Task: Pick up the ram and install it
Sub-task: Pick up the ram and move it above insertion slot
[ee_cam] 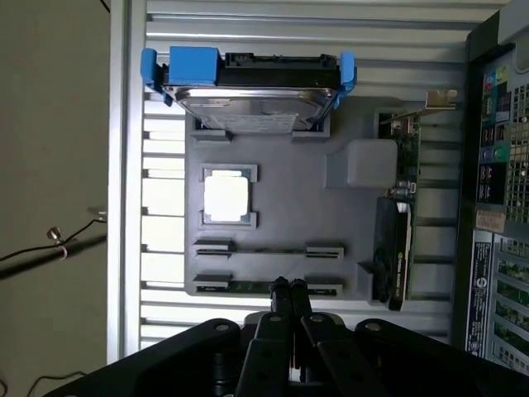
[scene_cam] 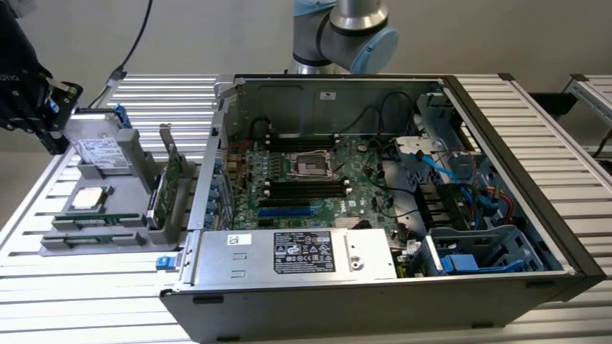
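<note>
Claw (ee_cam: 288,286) is over the gray parts tray (ee_cam: 289,211), fingers pinched tight together, nothing btwn them, so it's empty. Ram (ee_cam: 248,288) stands on its long edge in the tray's outermost slot row, a thin green edge showing btwn the two end clips. In the wrist view the closed tips line up over that same row, just past the ram's middle; can't tell if they touch it. Further in sits the silver CPU (ee_cam: 226,197) in its pocket, then the hard drive (ee_cam: 252,103) w/ blue rails. Expansion card (ee_cam: 403,207) stands on edge at the tray's side nearest the open PC case (scene_cam: 497,143). In the exterior view the claw hangs on the exterior view's left, well apart from the motherboard (scene_cam: 306,179).
</note>
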`<move>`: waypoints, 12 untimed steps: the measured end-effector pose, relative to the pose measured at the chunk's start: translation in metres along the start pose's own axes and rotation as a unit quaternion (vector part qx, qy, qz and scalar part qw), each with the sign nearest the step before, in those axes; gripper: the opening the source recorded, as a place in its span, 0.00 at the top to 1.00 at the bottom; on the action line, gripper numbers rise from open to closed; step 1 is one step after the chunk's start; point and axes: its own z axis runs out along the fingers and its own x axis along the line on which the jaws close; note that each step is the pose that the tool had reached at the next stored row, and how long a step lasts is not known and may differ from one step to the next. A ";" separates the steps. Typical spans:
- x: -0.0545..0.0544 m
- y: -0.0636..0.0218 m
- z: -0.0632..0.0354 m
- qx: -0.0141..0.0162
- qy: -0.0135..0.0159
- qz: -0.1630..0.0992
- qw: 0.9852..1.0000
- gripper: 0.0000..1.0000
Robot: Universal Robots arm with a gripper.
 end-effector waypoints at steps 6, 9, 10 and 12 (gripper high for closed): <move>0.000 0.0000 0.0001 0.001 0.002 -0.049 0.999 0.90; 0.000 0.0001 0.0002 0.001 0.002 -0.077 0.997 0.90; 0.000 0.0001 0.0001 0.001 0.003 -0.086 0.996 0.90; 0.000 0.0000 0.0001 0.001 0.003 -0.105 0.995 0.90</move>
